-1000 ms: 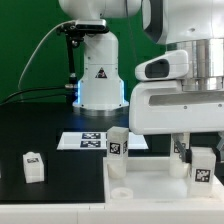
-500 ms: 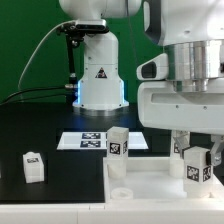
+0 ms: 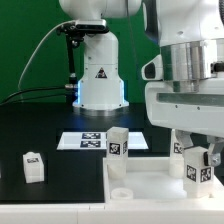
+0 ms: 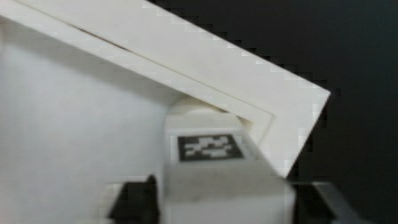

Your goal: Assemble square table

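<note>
The white square tabletop lies at the front with its raised rim up. One tag-marked white leg stands upright at its far corner on the exterior view's left. My gripper is shut on a second tagged leg, holding it upright over the near corner on the exterior view's right. In the wrist view this leg sits between my dark fingers, right at the slab's rim corner. A third leg lies loose on the black table at the exterior view's left.
The marker board lies flat behind the slab. The robot's white base stands at the back, with cables beside it. A round socket stub shows at the slab's near corner on the exterior view's left.
My gripper with the held leg has stayed in place and the wrist has turned. The other legs and the slab have not moved.
</note>
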`<state>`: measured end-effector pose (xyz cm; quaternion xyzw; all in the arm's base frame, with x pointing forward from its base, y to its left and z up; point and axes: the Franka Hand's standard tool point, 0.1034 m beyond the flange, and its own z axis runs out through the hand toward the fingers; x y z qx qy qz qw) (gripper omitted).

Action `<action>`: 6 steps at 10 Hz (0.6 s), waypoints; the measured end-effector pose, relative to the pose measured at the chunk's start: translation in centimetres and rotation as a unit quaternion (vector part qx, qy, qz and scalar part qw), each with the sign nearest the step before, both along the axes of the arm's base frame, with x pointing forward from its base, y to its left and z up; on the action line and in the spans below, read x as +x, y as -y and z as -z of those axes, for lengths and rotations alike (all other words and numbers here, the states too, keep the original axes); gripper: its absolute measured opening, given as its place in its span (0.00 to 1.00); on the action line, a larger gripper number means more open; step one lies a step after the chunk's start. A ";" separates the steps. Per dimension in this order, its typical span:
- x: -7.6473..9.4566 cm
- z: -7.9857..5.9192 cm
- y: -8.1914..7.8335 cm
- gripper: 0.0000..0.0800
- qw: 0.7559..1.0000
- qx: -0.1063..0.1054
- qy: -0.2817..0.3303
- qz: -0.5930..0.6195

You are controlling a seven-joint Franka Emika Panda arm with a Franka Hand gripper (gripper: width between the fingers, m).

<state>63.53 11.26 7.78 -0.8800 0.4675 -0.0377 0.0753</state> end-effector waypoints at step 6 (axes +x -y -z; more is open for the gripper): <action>0.9 -0.6 0.8 0.81 0.922 -0.063 0.042 -0.379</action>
